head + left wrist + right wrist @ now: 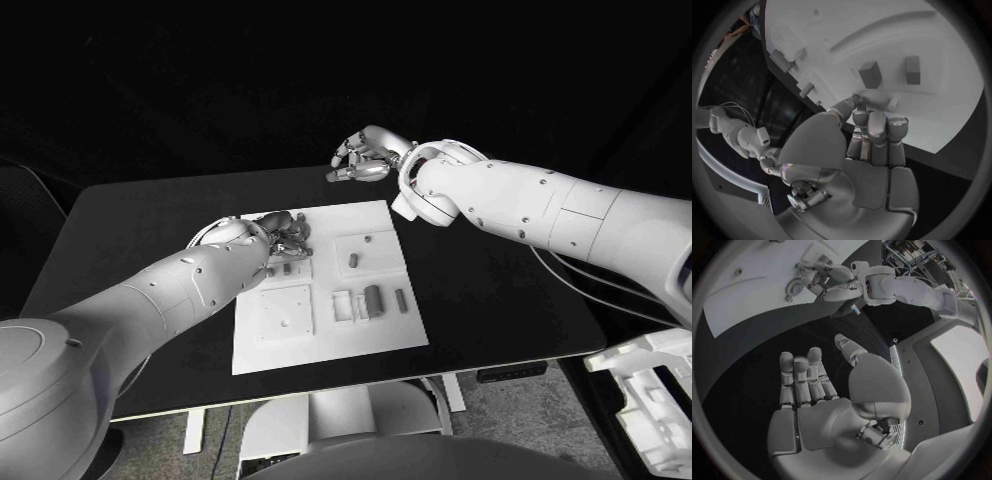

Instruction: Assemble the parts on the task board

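Left hand [281, 232] fingers part open on white rectangular task board [325, 330], hold unclear. Right hand [826, 390] beyond board, fingers spread, empty.

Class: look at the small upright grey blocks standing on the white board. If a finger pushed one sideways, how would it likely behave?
The grey blocks look rigid and small, so probably light. They stand taller than wide, so a push may tip them.

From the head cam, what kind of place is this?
Probably a robot test bench in a lab: a black table against a dark backdrop, a white task board with small grey parts, and equipment racks in the right wrist view.
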You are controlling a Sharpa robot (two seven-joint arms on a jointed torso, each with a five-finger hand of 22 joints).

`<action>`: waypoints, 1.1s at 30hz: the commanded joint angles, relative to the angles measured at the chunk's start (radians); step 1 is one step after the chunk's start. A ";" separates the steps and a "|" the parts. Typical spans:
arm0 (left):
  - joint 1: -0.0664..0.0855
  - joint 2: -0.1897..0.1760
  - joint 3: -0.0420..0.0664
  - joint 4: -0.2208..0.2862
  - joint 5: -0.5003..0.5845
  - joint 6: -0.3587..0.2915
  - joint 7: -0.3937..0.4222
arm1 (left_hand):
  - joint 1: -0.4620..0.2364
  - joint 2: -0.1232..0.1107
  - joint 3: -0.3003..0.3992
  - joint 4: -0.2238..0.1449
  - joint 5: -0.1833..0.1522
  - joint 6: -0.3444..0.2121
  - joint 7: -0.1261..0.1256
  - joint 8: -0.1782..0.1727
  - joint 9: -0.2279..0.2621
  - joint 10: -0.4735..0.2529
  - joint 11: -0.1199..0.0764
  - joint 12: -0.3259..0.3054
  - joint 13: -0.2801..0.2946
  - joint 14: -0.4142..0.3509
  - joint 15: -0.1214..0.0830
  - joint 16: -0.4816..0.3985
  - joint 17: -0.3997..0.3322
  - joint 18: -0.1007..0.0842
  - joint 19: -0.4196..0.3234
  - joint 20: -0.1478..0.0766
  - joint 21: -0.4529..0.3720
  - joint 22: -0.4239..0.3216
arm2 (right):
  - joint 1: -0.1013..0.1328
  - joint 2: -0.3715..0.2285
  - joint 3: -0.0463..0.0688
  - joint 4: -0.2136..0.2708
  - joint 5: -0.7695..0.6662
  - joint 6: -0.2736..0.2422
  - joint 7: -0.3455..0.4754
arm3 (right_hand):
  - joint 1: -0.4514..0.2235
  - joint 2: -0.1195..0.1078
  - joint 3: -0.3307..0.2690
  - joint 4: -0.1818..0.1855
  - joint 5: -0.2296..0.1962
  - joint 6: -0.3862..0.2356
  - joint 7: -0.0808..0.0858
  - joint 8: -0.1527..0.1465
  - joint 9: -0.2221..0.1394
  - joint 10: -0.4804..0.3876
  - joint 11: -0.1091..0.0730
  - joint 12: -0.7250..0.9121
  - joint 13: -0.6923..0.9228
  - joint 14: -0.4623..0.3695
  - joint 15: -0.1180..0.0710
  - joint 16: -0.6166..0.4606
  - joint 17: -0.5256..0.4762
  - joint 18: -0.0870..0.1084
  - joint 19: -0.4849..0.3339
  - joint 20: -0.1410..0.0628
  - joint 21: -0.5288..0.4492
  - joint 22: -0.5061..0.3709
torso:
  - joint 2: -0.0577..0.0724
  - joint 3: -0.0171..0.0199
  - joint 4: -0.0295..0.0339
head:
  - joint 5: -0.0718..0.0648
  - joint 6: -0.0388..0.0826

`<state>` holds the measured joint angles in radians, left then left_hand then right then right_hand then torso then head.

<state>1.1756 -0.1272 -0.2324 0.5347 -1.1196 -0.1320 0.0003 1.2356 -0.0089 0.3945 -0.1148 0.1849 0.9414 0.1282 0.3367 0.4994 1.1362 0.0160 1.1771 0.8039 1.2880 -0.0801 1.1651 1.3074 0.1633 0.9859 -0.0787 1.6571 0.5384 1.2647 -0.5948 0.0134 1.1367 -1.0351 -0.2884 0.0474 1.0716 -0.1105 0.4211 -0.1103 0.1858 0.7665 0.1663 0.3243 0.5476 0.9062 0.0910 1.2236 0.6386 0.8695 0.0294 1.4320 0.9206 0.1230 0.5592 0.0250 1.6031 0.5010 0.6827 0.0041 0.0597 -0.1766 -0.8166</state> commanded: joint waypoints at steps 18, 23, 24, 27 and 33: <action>0.000 -0.001 0.001 0.009 0.012 -0.011 0.009 | -0.080 -0.136 -0.084 0.002 -0.001 -0.099 0.000 -0.039 -0.022 -0.032 0.011 0.013 -0.005 -0.028 0.007 0.029 0.008 0.029 -0.023 0.004 0.043 0.007 | 0.000 0.002 0.001 -0.001 -0.003 0.002 0.004 | -0.001 -0.010 -0.006 0.000 -0.002 0.004 0.002 0.004 0.001 0.004 -0.001 0.004 -0.002 0.006 -0.002 0.004 -0.001 -0.004 0.003 -0.002 0.002 -0.001 | 0.000 -0.0010 -0.0008 | 0.004 0.001; 0.000 0.000 0.001 0.011 0.012 -0.014 0.012 | -0.084 -0.139 -0.093 0.000 -0.001 -0.109 -0.001 -0.041 -0.024 -0.035 0.012 0.012 -0.006 -0.030 0.008 0.030 0.007 0.029 -0.025 0.004 0.042 0.007 | 0.000 0.003 0.001 -0.001 -0.003 0.002 0.004 | -0.001 -0.010 -0.006 0.000 -0.002 0.004 0.002 0.004 0.001 0.004 -0.001 0.004 -0.002 0.006 -0.002 0.004 -0.001 -0.004 0.003 -0.002 0.002 -0.001 | 0.000 0.0001 -0.0012 | 0.003 0.002; 0.000 0.000 0.001 0.011 0.012 -0.015 0.012 | -0.084 -0.139 -0.093 0.000 -0.001 -0.109 -0.001 -0.041 -0.024 -0.035 0.012 0.012 -0.006 -0.030 0.008 0.030 0.007 0.029 -0.025 0.004 0.042 0.007 | 0.000 0.003 0.001 -0.001 -0.003 0.002 0.004 | -0.001 -0.010 -0.006 0.000 -0.002 0.004 0.002 0.004 0.001 0.004 -0.001 0.004 -0.002 0.006 -0.002 0.004 -0.001 -0.004 0.003 -0.002 0.002 -0.001 | 0.000 0.0001 -0.0012 | 0.003 0.002; 0.001 0.001 0.001 0.011 0.012 -0.013 0.011 | -0.085 -0.138 -0.094 0.001 -0.001 -0.109 -0.001 -0.041 -0.025 -0.036 0.012 0.012 -0.006 -0.031 0.008 0.030 0.007 0.029 -0.025 0.004 0.042 0.007 | 0.000 0.003 0.001 0.001 -0.003 0.002 0.004 | -0.001 -0.010 -0.007 0.000 -0.002 0.004 0.002 0.004 0.001 0.004 -0.001 0.004 -0.002 0.006 -0.002 0.004 -0.001 -0.004 0.003 -0.002 0.002 -0.001 | 0.001 0.0002 -0.0021 | 0.002 0.003; 0.001 0.003 0.001 0.005 0.012 -0.009 0.011 | -0.080 -0.115 -0.092 0.003 0.001 -0.097 -0.002 -0.028 -0.021 -0.037 0.012 0.015 -0.006 -0.032 0.007 0.033 0.005 0.031 -0.025 0.003 0.042 0.006 | 0.000 0.006 0.001 0.000 -0.003 0.002 0.003 | -0.001 -0.010 -0.007 0.000 -0.002 0.004 0.002 0.004 0.001 0.004 -0.001 0.004 -0.002 0.006 -0.002 0.004 -0.001 -0.004 0.003 -0.002 0.002 -0.001 | 0.001 0.0020 -0.0034 | -0.001 0.005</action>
<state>1.1760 -0.1270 -0.2322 0.5404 -1.1134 -0.1395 0.0016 1.1547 -0.1330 0.3057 -0.1146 0.1849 0.8372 0.1279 0.3035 0.4769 1.1068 0.0306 1.1888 0.7984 1.2664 -0.0733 1.1930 1.3079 0.1635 0.9665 -0.0733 1.6570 0.5445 1.2647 -0.5905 0.0134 1.1358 -1.0349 -0.2885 0.0470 1.0716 -0.1105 0.4211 -0.1103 0.1858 0.7665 0.1663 0.3243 0.5473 0.9062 0.0910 1.2236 0.6378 0.8696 0.0294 1.4320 0.9207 0.1230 0.5593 0.0250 1.6031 0.5012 0.6837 0.0048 0.0569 -0.1766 -0.8126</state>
